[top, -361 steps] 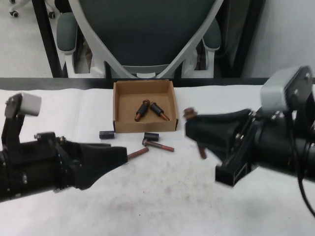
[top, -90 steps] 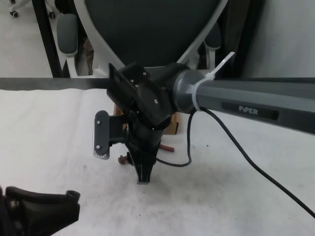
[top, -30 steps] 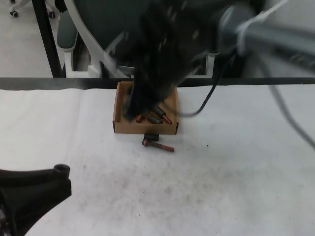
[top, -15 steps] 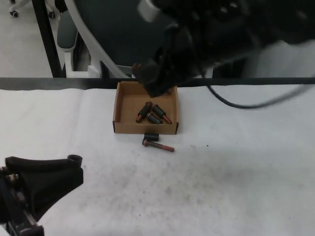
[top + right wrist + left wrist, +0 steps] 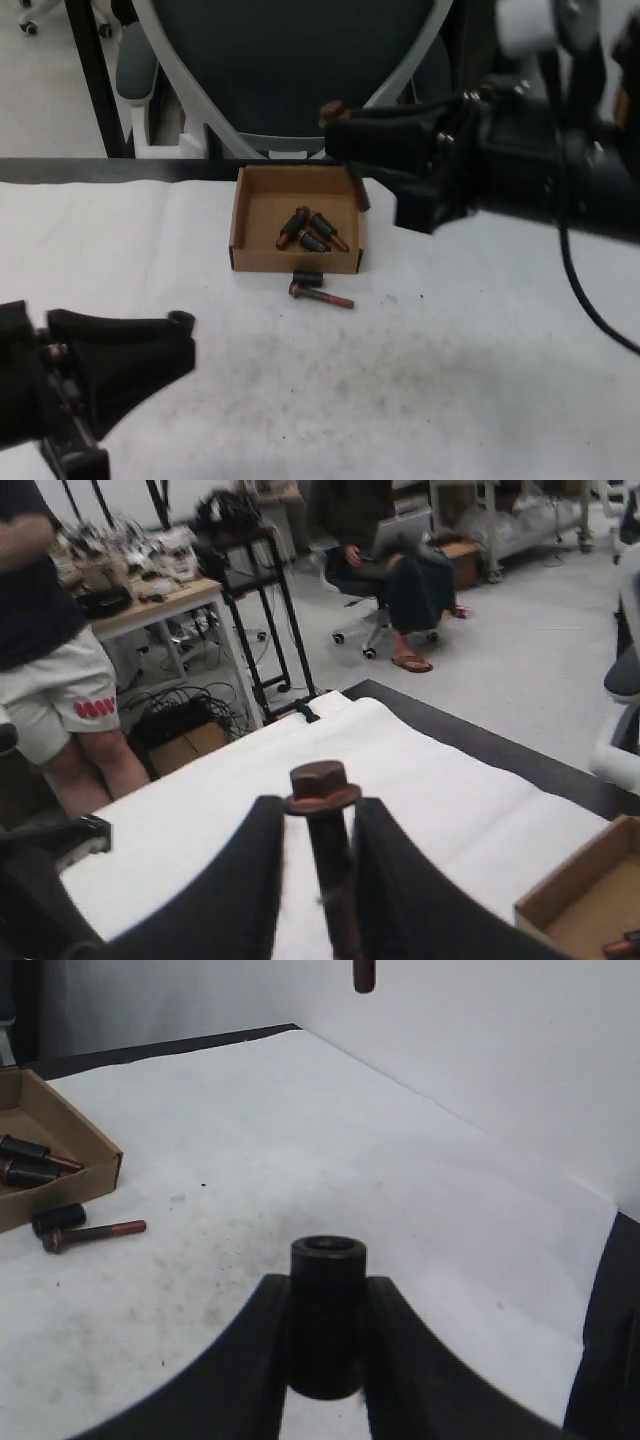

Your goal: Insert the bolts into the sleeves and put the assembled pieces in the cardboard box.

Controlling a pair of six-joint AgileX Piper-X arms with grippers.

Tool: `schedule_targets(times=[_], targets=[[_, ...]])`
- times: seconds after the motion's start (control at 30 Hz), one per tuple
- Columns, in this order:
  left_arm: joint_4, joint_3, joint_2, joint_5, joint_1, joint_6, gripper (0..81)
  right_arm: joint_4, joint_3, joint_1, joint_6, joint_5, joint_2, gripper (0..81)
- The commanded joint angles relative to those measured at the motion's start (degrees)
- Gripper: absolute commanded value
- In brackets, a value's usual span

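Observation:
My left gripper (image 5: 328,1295) is shut on a black sleeve (image 5: 328,1330), held upright with its bore facing up; in the high view this gripper (image 5: 182,322) sits low at the front left. My right gripper (image 5: 320,815) is shut on a rusty bolt (image 5: 322,783), head up, and the high view shows that gripper (image 5: 335,120) raised over the back right corner of the cardboard box (image 5: 240,215). Three assembled pieces (image 5: 310,232) lie in the box. A loose sleeve (image 5: 307,277) and a loose bolt (image 5: 322,295) lie just in front of it.
White cloth covers the bench (image 5: 450,380). An office chair (image 5: 290,70) stands behind the bench's dark rear edge. The right arm's dark body (image 5: 540,160) spans the upper right. In the left wrist view the box (image 5: 95,1145) is far off, with the loose sleeve (image 5: 58,1218) and loose bolt (image 5: 98,1231) beside it.
The right arm has swung from over the box out to the right, holding a bolt. The left arm has come further in from the front left corner.

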Motion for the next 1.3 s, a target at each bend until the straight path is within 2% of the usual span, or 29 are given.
schedule_targets(times=[0.0,0.1,0.2,0.47,0.77,1.0,1.27], targets=[[-4.4,0.7,2.0,0.8,-2.9,0.2,0.8,-10.0,3.8,0.4,6.2,-3.3,-1.5,0.2],[-11.1,2.3,5.1,0.3,-6.9,0.2,0.8,-18.2,7.1,1.3,11.1,-4.2,-1.7,0.2],[-17.5,3.8,7.7,-3.5,-10.6,-0.4,0.8,-23.5,9.7,2.0,14.6,-4.7,-1.7,0.2],[-30.0,4.7,15.9,-7.8,-16.3,-3.0,0.8,-31.0,13.2,4.2,20.2,-8.5,-1.7,0.2],[-42.6,4.7,23.3,-8.4,-16.8,-5.8,0.8,-32.3,13.7,5.3,23.1,-11.4,-1.7,0.2],[-46.3,4.7,23.4,-8.2,-16.8,-5.8,0.8,-32.2,13.8,5.3,23.6,-12.1,-1.7,0.2],[-48.3,4.6,23.4,-4.4,-16.8,-8.5,0.8,-31.8,13.8,5.3,23.6,-12.4,-1.7,0.2]])
